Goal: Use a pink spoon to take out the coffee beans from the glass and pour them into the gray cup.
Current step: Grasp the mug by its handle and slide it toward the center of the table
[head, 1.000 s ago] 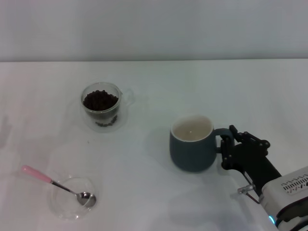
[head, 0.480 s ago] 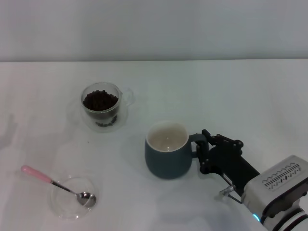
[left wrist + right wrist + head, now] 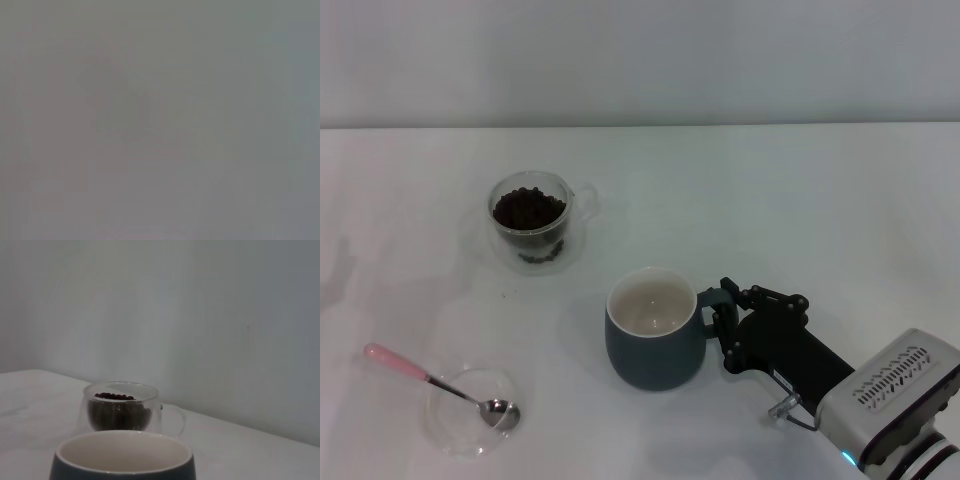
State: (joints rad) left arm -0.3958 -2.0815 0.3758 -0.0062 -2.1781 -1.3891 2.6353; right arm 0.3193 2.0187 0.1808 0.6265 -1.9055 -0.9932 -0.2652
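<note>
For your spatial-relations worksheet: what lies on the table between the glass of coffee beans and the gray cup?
Nothing: in the head view only bare white table separates the glass from the gray cup.

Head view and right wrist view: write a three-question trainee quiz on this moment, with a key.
1. True or false: the pink spoon lies with its bowl in the clear dish.
2. Which gripper is at the gray cup? A) left B) right C) neither
3. Fill in: the coffee beans are all inside the ____.

Key
1. True; its handle sticks out over the table.
2. B; the right gripper is shut on the cup's handle, and the left gripper shows in no view.
3. glass; the gray cup's cream inside holds no beans.
</note>
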